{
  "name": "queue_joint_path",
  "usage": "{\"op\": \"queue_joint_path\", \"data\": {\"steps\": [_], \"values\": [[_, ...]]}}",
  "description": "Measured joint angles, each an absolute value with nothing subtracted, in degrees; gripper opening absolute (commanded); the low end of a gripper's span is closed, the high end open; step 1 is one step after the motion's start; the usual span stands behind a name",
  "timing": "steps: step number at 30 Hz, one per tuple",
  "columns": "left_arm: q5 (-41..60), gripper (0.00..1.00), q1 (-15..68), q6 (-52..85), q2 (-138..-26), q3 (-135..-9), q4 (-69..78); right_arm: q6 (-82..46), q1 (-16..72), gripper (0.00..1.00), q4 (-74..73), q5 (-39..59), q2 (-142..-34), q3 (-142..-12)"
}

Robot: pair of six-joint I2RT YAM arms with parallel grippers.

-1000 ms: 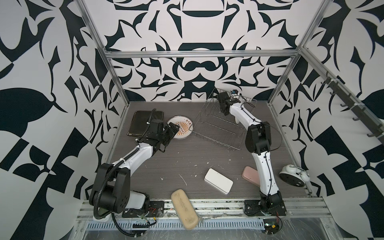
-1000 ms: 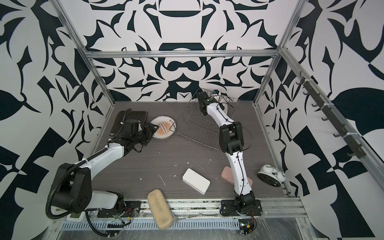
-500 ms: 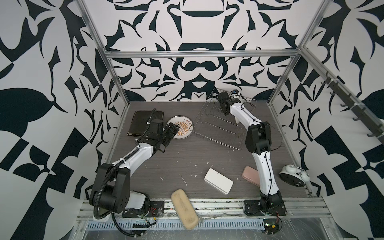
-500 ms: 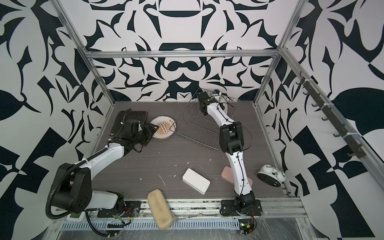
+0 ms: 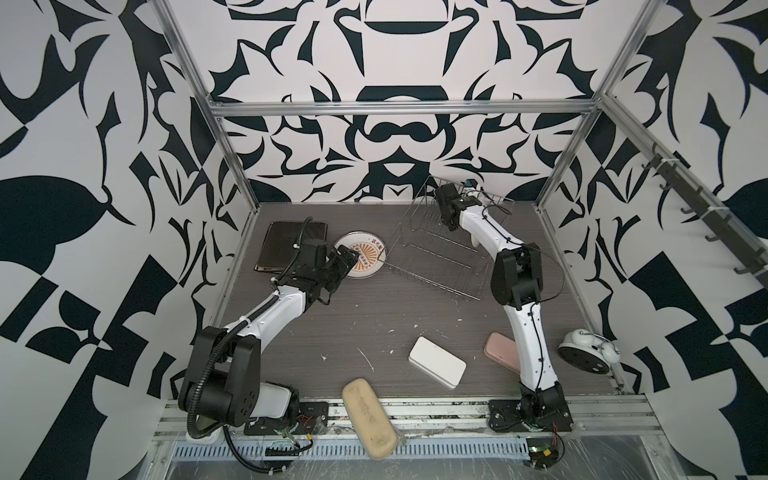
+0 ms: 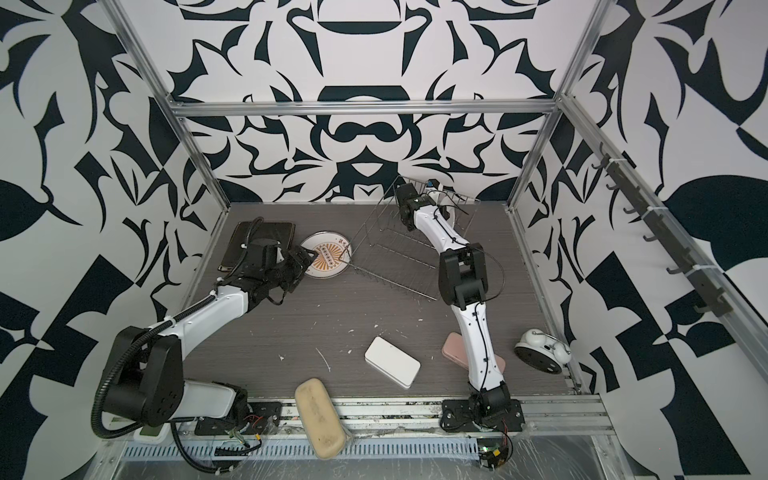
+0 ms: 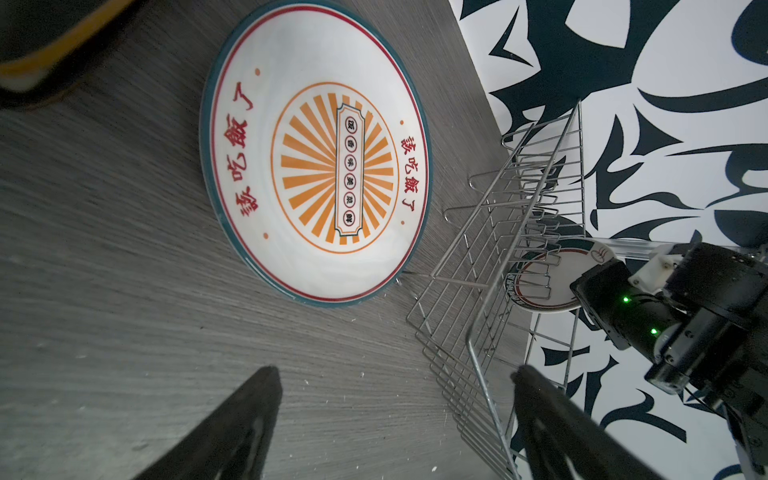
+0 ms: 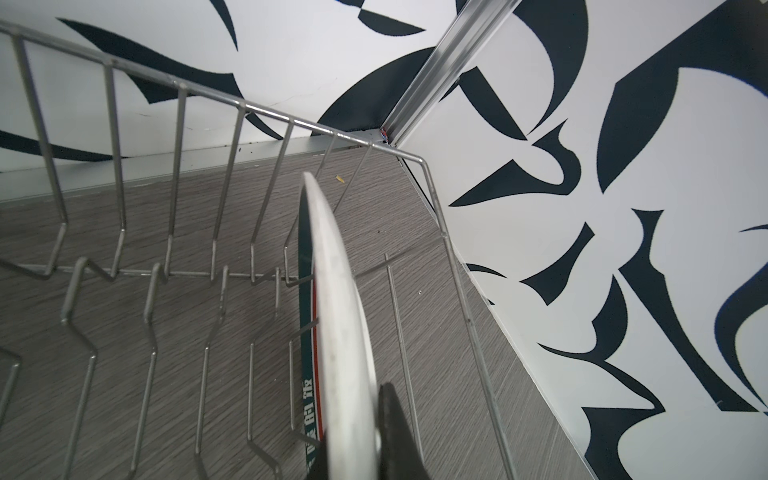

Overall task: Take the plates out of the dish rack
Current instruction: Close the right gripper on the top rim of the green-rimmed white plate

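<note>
The silver wire dish rack [image 5: 436, 257] [image 6: 399, 253] sits tilted at the back right of the table. A round white plate [image 8: 332, 291] [image 7: 544, 278] with a printed face stands on edge between the prongs at its far end. My right gripper [image 8: 359, 401] is shut on this plate's rim; only one finger [image 8: 392, 415] shows. Another round printed plate [image 5: 370, 259] [image 6: 328, 259] [image 7: 316, 153] lies flat on the table left of the rack. My left gripper [image 7: 395, 372] [image 5: 347, 255] hovers open at its near edge, holding nothing. Black square plates [image 5: 282, 241] [image 6: 282, 230] are stacked at the back left.
A white rounded box [image 5: 436, 368], a pink case [image 5: 500, 351] and a tan oblong case [image 5: 370, 417] lie near the front. A white alarm clock [image 5: 584, 351] lies at the right edge. The rack's far end is close to the back wall and corner post [image 8: 436, 83].
</note>
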State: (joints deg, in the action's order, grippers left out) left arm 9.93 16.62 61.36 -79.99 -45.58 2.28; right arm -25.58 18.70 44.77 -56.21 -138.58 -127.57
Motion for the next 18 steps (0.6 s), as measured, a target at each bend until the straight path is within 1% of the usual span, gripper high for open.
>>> {"op": "queue_joint_path", "data": {"steps": [3, 18], "values": [[9.93, 0.92, 16.62, 61.47, -79.88, -45.58, 2.26, -25.58, 18.7, 0.0, 44.75, -56.27, -138.58, -127.57], [9.91, 0.92, 16.62, 61.47, -78.7, -45.58, 1.37, -24.56, 18.72, 0.0, 42.35, -57.56, -138.32, -127.37]]}}
